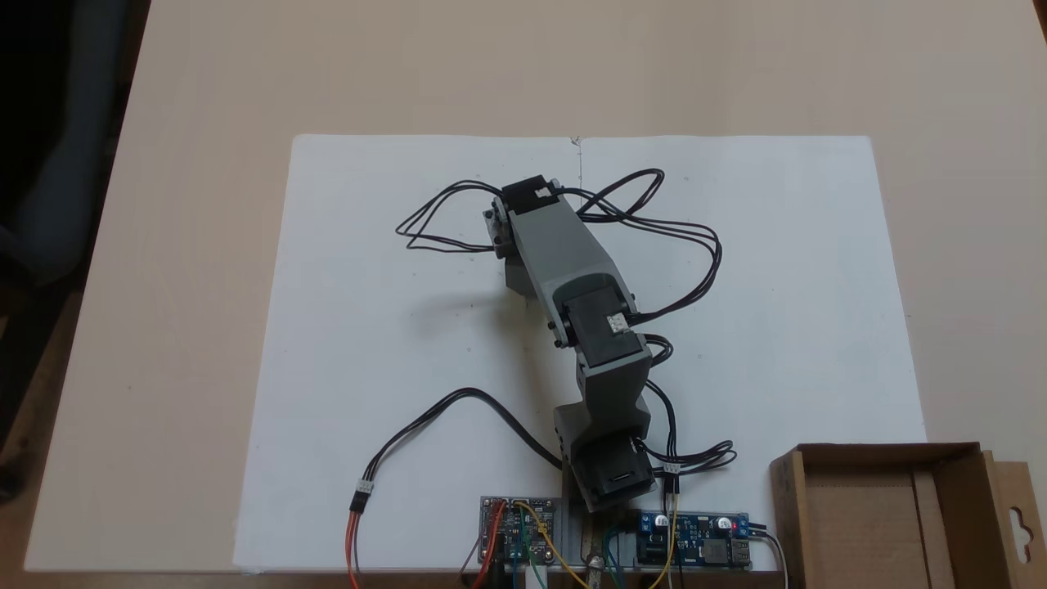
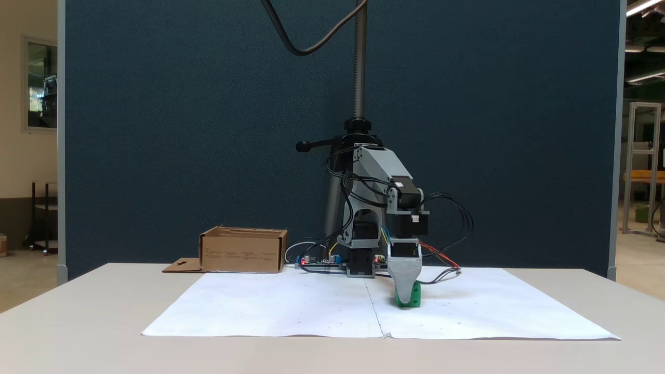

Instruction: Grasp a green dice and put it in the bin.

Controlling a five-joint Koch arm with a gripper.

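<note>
- Gripper (image 2: 407,300) of the grey hobby arm (image 1: 572,270) points down at the white paper sheet (image 1: 368,343), its tip at sheet level in the fixed view from the front.
- Small bright green plastic dice (image 2: 412,298) sits on the sheet right at that tip; one grey jaw stands directly in front of it and covers its left part.
- Claw state: only this one jaw is visible, the other hidden behind it; the claw is partly open and closing, but whether it has hold of the dice cannot be told.
- From above, the arm's own links cover the claw and the dice.
- Brown corrugated cardboard bin (image 1: 965,491), (image 2: 243,251) stands on the beige table (image 1: 204,98) beside the sheet's corner near the arm's base, well apart from the dice; its flap with hanger-hole cutout lies outward.
- Bin interior, seen from above, shows bare cardboard.
- Two circuit boards (image 1: 523,528) with coloured wires lie at the arm's base; black cables (image 1: 662,221) loop over the sheet.
</note>
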